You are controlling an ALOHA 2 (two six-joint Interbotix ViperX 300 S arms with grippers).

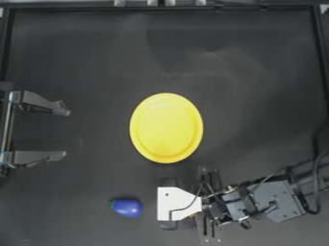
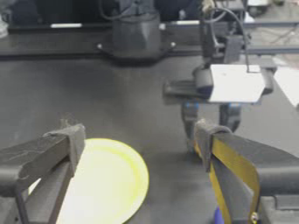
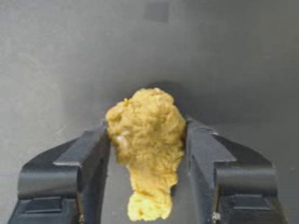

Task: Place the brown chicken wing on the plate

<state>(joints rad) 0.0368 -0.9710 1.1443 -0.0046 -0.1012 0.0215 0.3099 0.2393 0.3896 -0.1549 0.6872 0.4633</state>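
the left gripper (image 1: 61, 132) waits at the left edge of the table, drawn back, its jaws spread wide with nothing between them. it is well apart from everything, so this arm looks parked.

in the middle lies the yellow plate (image 1: 166, 127), bare, flat on the dark table (image 1: 83, 57). nearer and to the left of centre sits a glossy blue rounded toy with a green tip (image 1: 126, 207), which is not part of the job.

just right of that toy, on the near side of the plate, is the right gripper (image 3: 146, 144), reaching in from the right. its wrist view shows the brown chicken wing (image 3: 147, 140) standing between the jaws, which touch it on both flanks and appear to pinch it. the wing's long axis runs along the jaws, thick lumpy end pointing outward past the tips, thin end back toward the wrist.

from the top view the wing itself is hidden under the gripper's white housing. the plate lies straight toward the far side from this gripper, near but not touching, so the right arm is plainly the one placed to carry it there.
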